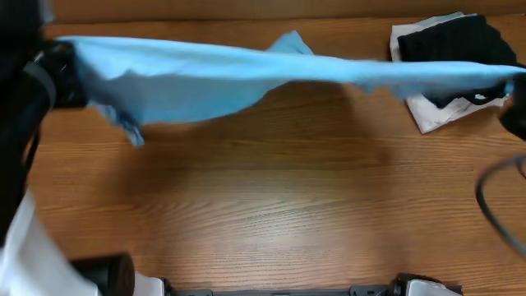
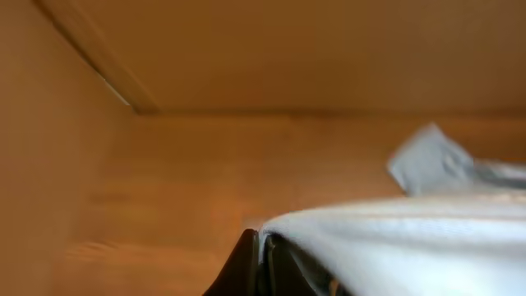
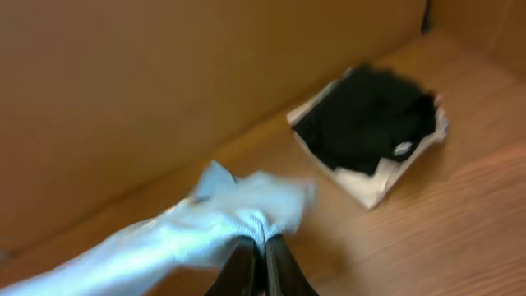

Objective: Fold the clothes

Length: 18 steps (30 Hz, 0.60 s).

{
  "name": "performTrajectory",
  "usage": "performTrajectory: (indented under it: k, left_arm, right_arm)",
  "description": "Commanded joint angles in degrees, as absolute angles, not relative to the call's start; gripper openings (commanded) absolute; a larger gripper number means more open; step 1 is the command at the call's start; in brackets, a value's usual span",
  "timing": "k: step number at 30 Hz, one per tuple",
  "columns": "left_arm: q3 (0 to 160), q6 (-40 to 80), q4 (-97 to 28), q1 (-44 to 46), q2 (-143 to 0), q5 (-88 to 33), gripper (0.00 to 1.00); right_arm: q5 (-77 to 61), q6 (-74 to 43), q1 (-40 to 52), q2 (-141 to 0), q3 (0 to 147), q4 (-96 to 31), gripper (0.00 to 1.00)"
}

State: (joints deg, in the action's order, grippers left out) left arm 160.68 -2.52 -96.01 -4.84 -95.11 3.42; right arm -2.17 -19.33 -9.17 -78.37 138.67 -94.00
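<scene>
Left fingers [image 2: 242, 271], right fingers [image 3: 242, 271]: both pinched shut on opposite ends of sky-blue T-shirt [image 1: 205, 74]. Hangs stretched above desk [image 1: 271, 205], sags mid-span. Handles soft, light, limp; likely better gripped at hem corners.

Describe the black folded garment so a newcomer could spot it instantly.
Start at the wooden table and look to its far right corner, past the light-blue T-shirt stretched across it. There the black garment lies folded on top of a white garment. It is the only dark cloth in the scene, with the white edges showing around it.
</scene>
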Motion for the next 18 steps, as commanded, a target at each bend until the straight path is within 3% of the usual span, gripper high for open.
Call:
performTrajectory:
  k: [1, 10, 18]
  left_arm:
    - [163.6, -0.8, -94.5, -5.0, -86.9, 9.5, 0.04]
    - [163.6, 1.2, -89.9, -5.0, -74.8, 15.4, 0.04]
    - [159.6, 1.3, -89.3, -5.0, -79.3, 17.0, 0.04]
  right_arm:
    - [-2.1, -16.6, -11.8, -77.6, 150.2, -97.1, 0.04]
    - [0.4, -16.2, -12.1, -71.6, 163.2, -97.0, 0.04]
    - [-0.3, -14.9, -12.1, -74.1, 159.2, -96.1, 0.04]
